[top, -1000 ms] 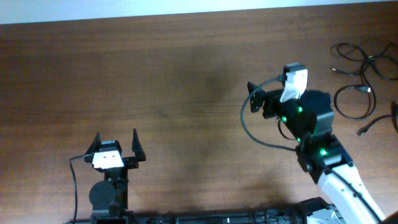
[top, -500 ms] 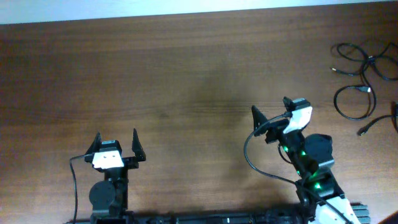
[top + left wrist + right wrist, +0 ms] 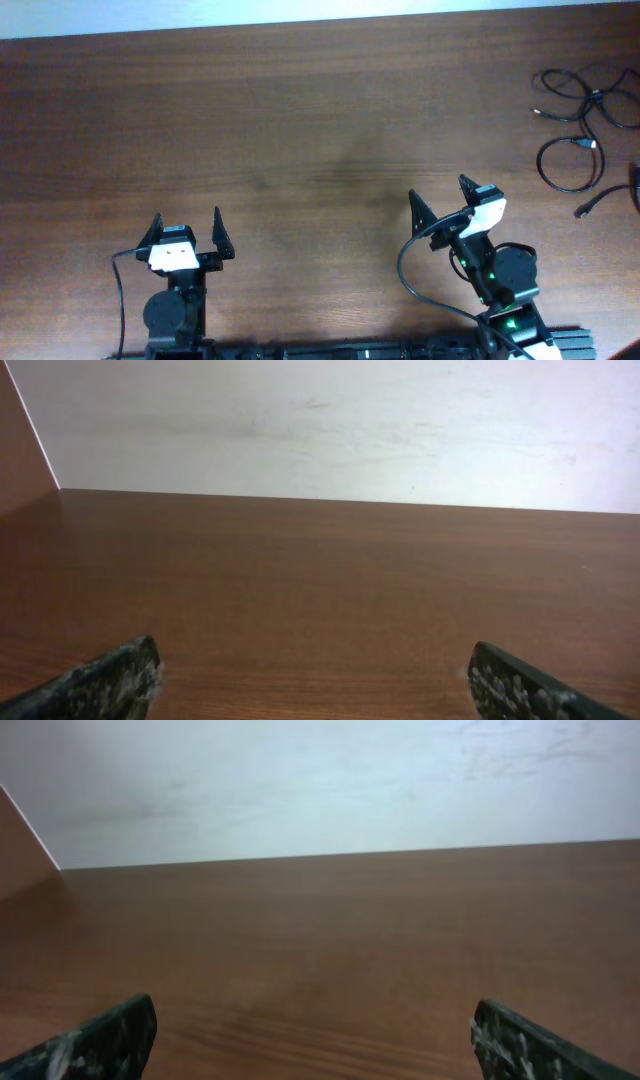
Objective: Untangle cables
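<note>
Left claw: the left claw hangs near the front edge of the surface, jaws spread wide, nothing between them.
Right claw: the right claw sits front right, jaws equally wide and empty, angled toward the far left.
Cables: the cables lie at the far right of the surface, well apart from both claws. Neither wrist view shows them, only bare wood and a pale wall behind it.
Risk, reach: the heap is at the right margin and partly cut off by the overhead view, so a stretched approach may land beside a strand, not around it.
Risk, grip: the cords are thin and lie flat. The jaws may close on wood, or pinch two crossing strands and tighten the tangle.
Risk, drag: pulling one loop could haul the whole heap toward the surface's edge.
Risk, snag: the right arm's own wire loops out loosely and might catch.
Count, claws: two.
Count, cables: probably three or four; overlapping loops prevent a sure count.
</note>
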### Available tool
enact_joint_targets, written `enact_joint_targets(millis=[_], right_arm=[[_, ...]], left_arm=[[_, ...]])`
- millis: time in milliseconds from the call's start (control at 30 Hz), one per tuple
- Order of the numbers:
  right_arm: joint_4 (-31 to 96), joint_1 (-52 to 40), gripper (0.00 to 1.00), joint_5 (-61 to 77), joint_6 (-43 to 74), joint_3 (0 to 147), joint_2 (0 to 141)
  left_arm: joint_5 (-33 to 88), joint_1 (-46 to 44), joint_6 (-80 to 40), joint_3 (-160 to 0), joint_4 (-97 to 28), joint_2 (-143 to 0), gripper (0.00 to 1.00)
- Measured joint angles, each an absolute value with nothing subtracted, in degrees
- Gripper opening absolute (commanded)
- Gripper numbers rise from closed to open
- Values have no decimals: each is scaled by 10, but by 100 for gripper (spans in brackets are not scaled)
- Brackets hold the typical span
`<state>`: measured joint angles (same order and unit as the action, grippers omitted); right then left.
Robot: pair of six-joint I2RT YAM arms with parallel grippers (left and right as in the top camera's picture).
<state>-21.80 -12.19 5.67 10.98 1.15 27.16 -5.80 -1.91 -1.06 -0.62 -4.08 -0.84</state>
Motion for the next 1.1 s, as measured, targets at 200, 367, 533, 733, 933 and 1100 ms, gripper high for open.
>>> enact_joint_targets(millis=[200,367,533,733,933,1100], right_arm=[[-193,-100,99,57,110,6,219],[-129,-69,99,57,110,6,172],[-40,-50,99,57,110,6,102],[36,-31,99,55,110,6,18],[38,-28,99,48,98,6,7],[39,-28,99,46,38,6,7]], left_arm=[[-58,-19,-11,-6,-41,-8,99],[-58,-19,-11,-6,-41,-8,99],[-58,-19,-11,-6,-41,-8,99],[-58,-19,-11,-6,-41,-8,99],[-58,-19,-11,-6,-41,-7,99],[-58,-19,-11,-6,-41,-7,99]])
